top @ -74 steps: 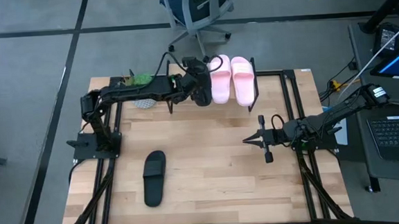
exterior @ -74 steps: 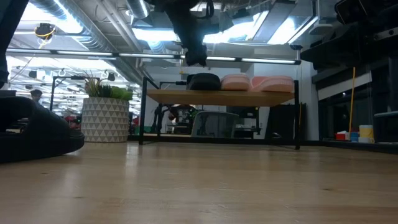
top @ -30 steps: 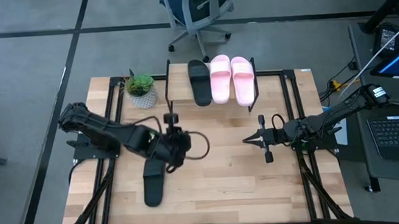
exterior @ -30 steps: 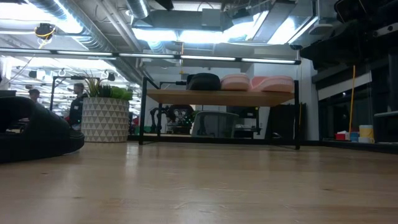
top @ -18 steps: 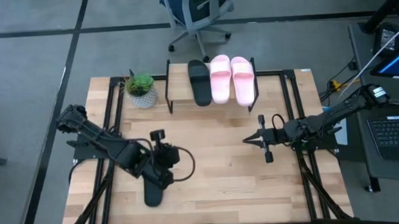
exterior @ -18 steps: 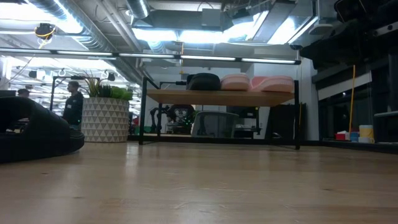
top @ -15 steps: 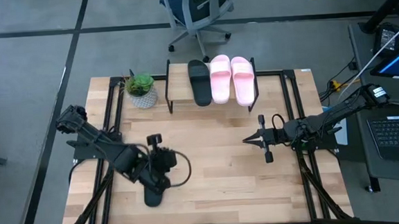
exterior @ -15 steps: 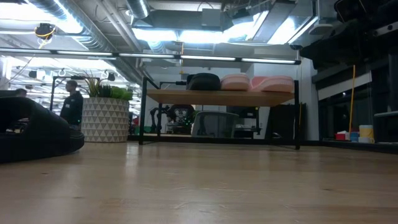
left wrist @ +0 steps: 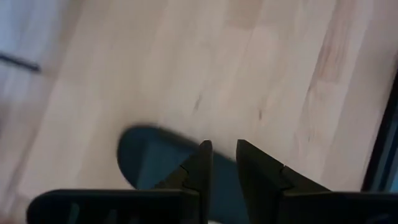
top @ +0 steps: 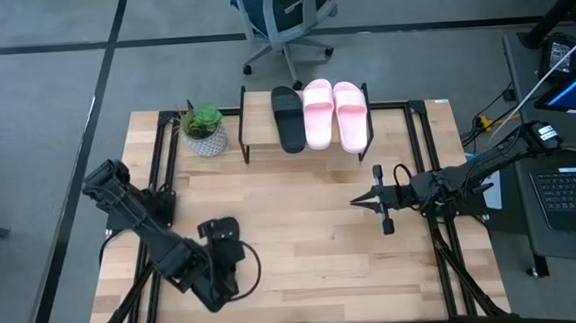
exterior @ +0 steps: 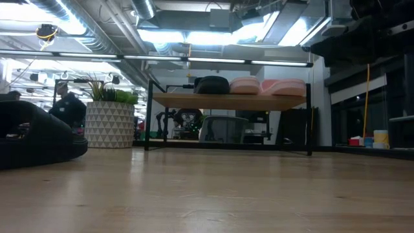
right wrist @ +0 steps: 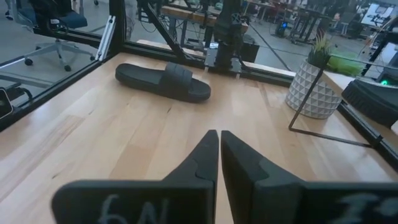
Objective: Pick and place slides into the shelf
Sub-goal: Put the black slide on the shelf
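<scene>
One black slide lies flat on its sole on the table's near left part. In the high view my left arm hides most of it. My left gripper hangs over it, fingers pointing down. In the left wrist view the gripper is open by a narrow gap above one rounded end of the slide. The shelf stands at the far edge and carries a black slide and two pink slides side by side. My right gripper waits shut at the table's right.
A potted plant in a patterned white pot stands left of the shelf. Bare tabletop lies between the two arms. An office chair stands beyond the far edge. A person shows far back in the low view.
My left arm has swung away from the shelf, where the black slide stays, toward the table's near left. Its gripper has gone from the shelf to above the black slide on the table. In the room behind, a person has walked past.
</scene>
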{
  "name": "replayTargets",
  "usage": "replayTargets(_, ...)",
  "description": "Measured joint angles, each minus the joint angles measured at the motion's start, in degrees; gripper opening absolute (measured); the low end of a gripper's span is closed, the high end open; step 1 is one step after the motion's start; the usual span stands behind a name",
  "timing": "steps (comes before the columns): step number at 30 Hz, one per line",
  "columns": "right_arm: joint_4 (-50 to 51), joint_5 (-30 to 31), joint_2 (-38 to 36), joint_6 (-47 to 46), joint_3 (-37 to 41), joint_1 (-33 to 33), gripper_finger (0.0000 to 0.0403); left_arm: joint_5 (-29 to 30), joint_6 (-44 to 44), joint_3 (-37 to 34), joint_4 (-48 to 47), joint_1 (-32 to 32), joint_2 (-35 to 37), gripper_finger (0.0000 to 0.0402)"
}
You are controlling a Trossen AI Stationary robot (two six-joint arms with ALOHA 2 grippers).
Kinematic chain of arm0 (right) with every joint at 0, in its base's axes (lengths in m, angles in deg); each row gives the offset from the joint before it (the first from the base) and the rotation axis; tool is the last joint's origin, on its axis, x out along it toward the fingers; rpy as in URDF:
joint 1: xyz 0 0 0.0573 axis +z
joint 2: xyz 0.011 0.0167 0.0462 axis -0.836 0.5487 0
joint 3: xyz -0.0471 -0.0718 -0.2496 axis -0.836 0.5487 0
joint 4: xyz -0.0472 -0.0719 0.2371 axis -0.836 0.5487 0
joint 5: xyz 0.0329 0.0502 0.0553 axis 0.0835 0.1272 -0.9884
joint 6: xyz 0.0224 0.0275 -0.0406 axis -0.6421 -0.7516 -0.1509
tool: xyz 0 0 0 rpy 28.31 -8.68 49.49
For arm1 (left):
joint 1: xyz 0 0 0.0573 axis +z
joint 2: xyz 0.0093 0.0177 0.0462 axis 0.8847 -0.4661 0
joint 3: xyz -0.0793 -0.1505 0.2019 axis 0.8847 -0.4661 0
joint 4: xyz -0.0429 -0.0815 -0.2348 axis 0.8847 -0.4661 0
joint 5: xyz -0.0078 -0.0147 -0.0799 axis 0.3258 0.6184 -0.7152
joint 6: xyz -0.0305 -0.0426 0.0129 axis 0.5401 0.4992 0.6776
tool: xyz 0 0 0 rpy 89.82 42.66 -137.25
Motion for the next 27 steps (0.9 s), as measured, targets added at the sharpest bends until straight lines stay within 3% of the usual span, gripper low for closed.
replayTargets(7, -1.19, 0.00, 0.00, 1.31, 0.00, 0.00, 0.0021, -1.78, 8.29, 0.00, -2.97, -3.43, -3.20, 0.0066)
replayTargets(27, -1.79, 0.02, 0.00, 1.60, 0.00, 0.00, 0.0021, 2.19, 14.99, 0.00, -2.93, -6.08, -7.29, 0.0066)
